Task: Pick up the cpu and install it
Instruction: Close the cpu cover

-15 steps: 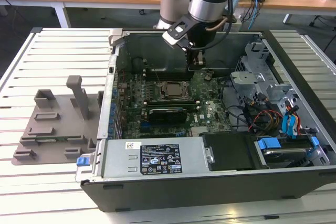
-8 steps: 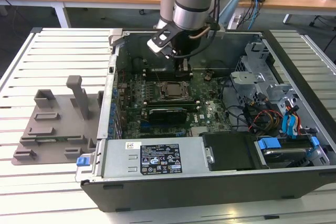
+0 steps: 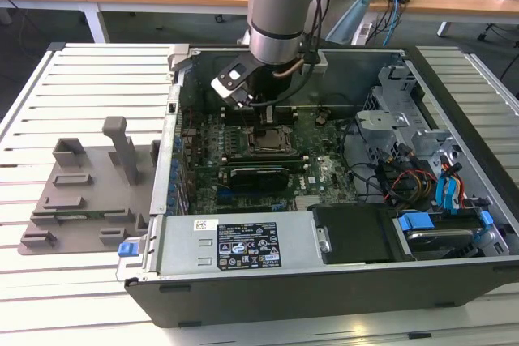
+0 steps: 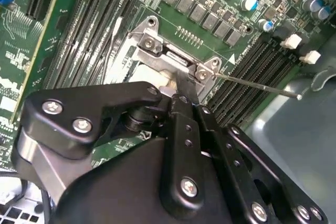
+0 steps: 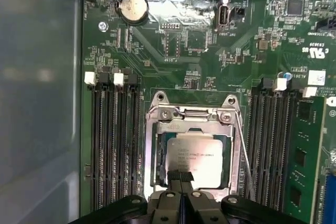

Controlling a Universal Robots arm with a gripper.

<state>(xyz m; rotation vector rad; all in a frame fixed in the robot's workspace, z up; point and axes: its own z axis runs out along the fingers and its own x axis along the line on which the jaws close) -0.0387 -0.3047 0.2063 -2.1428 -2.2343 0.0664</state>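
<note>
Cpu (image 5: 198, 155) sits in socket frame (image 5: 190, 115), directly beneath the gripper (image 5: 180, 176).

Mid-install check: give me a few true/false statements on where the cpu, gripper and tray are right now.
1. The cpu lies inside the socket frame. True.
2. The gripper hangs over the tray. False: it is over the socket frame, inside the case.
3. The tray sits outside the case, on the exterior view's left. True.
4. The gripper's fingers are spread wide. False: they are pressed together.
5. The memory slots run along one side of the socket frame only. False: they flank both sides.
</note>
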